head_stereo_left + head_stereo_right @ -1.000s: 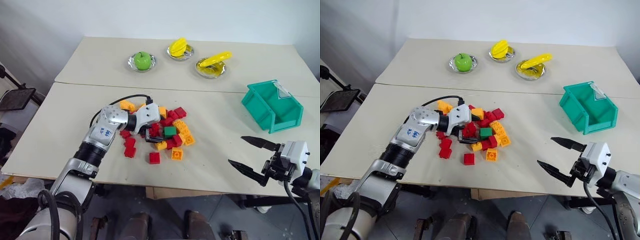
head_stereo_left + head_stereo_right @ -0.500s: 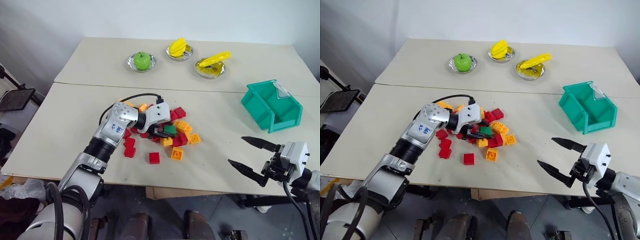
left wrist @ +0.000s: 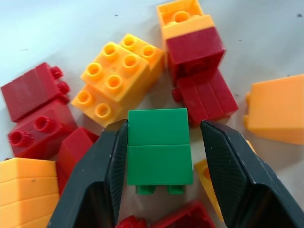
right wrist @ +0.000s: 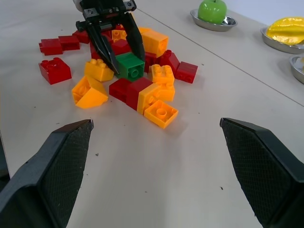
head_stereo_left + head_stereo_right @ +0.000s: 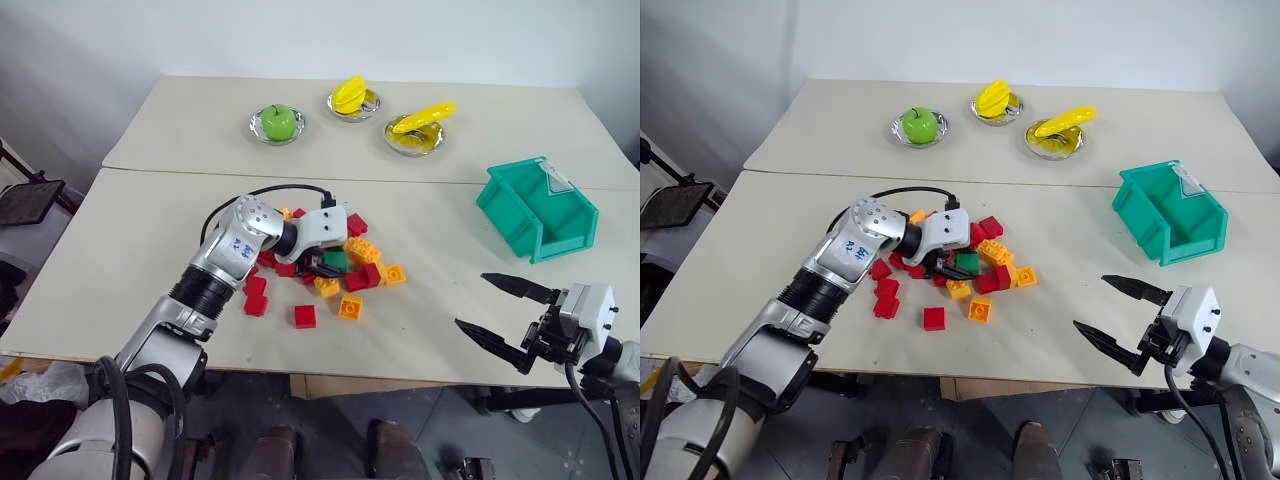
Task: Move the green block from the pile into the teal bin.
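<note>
Pincer work: left pincer (image 3: 159,178) brackets the small square green studded plastic brick (image 3: 159,149) in the mid-desk brick pile (image 5: 335,268), one finger touching, not yet pinching; right pincer (image 5: 512,318) waits spread.

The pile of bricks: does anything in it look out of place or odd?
Yes. In the pile of red, yellow and orange bricks, one green block stands out by colour. It lies tipped on its side, studs sideways, between the fingers of the left gripper. Nothing looks damaged.
</note>
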Motion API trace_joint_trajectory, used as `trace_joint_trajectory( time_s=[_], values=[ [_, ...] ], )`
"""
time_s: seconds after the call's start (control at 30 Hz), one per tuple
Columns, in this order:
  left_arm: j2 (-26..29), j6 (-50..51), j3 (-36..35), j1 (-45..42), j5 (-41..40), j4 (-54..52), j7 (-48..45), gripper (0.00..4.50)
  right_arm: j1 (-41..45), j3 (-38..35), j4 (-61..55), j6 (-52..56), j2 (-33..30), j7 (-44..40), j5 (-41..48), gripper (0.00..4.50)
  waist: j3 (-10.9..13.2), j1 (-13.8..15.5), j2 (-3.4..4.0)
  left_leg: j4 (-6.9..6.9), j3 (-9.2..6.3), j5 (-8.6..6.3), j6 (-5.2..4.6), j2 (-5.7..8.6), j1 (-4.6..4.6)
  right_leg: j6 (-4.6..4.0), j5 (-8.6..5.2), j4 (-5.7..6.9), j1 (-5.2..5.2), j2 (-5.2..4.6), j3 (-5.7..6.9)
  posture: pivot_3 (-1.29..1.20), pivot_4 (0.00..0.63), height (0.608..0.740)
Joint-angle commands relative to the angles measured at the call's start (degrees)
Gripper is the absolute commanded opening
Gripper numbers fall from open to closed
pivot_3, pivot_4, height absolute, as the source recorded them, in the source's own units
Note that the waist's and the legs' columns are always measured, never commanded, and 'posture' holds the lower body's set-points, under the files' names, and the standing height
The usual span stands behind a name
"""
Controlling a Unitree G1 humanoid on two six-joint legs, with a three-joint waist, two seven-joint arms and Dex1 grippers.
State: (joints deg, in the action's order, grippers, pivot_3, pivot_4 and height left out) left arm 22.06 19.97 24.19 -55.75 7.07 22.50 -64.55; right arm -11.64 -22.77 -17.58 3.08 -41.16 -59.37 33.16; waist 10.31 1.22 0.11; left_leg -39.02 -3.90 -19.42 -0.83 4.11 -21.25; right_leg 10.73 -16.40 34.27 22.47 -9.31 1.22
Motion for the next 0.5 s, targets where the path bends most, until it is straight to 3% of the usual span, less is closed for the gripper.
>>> trace_joint_trajectory(
  time_s=[0.03,0.07,0.3,0.4,0.5],
  values=[
    [1.7,1.1,1.4,1.5,2.8,1.6,0.8,1.68,0.0,-0.9,-1.6,-0.6,0.5,0.1,1.0,4.5,0.0,-0.1,0.01,0.0,0.0,0.0,0.0,-0.01,0.01,0.0,0.0,0.0,0.0,0.01,0.0,0.0,0.15,0.74],
    [1.6,0.9,1.4,1.5,2.6,1.8,0.9,1.46,0.0,-0.8,-1.6,-0.6,0.6,0.1,0.9,4.5,0.0,-0.1,0.01,0.0,0.02,0.0,0.0,-0.02,0.03,0.0,0.0,0.01,0.0,0.02,-0.02,0.0,0.15,0.74],
    [-0.7,-1.2,-3.6,-0.5,-3.0,0.9,0.4,1.46,-0.7,-1.3,-2.2,-0.6,1.1,0.6,0.8,4.5,0.0,0.2,-0.01,-0.04,0.02,0.0,0.0,0.0,0.0,0.0,0.0,0.04,0.0,0.01,-0.03,0.0,0.15,0.74],
    [-0.7,-0.2,-6.4,-5.8,-6.5,1.4,-2.9,1.46,-2.6,-3.6,-2.7,-0.7,1.0,1.0,1.1,4.5,0.1,0.5,-0.11,-0.05,-0.04,0.0,0.0,0.03,-0.12,0.0,0.0,0.02,0.07,-0.01,0.0,0.0,0.15,0.74],
    [-6.3,-1.1,-8.9,-13.3,-11.0,6.1,-4.8,1.46,-5.4,-9.0,-3.4,-0.1,1.8,3.4,2.8,4.5,0.1,1.3,-0.17,-0.1,-0.1,0.0,0.0,0.08,-0.32,0.0,0.0,-0.03,0.17,-0.03,0.07,0.0,0.15,0.74]
  ],
)
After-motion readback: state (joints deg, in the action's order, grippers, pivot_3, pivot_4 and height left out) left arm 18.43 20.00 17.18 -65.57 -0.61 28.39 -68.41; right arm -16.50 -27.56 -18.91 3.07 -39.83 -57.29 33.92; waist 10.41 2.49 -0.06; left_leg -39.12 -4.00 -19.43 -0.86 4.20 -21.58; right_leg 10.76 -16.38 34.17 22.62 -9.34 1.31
